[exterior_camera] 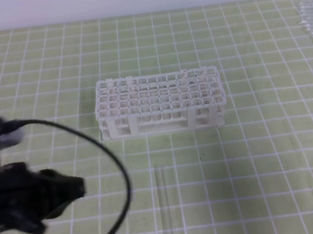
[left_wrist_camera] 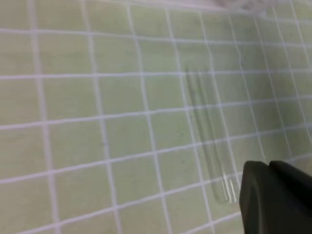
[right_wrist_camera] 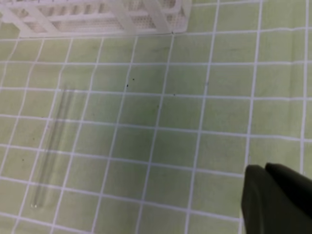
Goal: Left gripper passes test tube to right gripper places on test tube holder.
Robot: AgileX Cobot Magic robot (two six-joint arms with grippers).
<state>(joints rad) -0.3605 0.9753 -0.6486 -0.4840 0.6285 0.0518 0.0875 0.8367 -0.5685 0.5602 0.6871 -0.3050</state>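
the left gripper [exterior_camera: 79, 189] is clenched and empty, with the test tube [exterior_camera: 164, 199] lying to its right. spread the fingers first, then straddle the tube mid-length.

Even, soft overhead light, no glare. All views slightly soft; left wrist view blurriest, toward 12 o'clock. Faint shadow under test tube holder [exterior_camera: 159, 103] at 6 o'clock.

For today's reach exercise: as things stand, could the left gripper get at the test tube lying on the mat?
Probably yes: the test tube lies alone on the mat, nothing between it and the shut left gripper.
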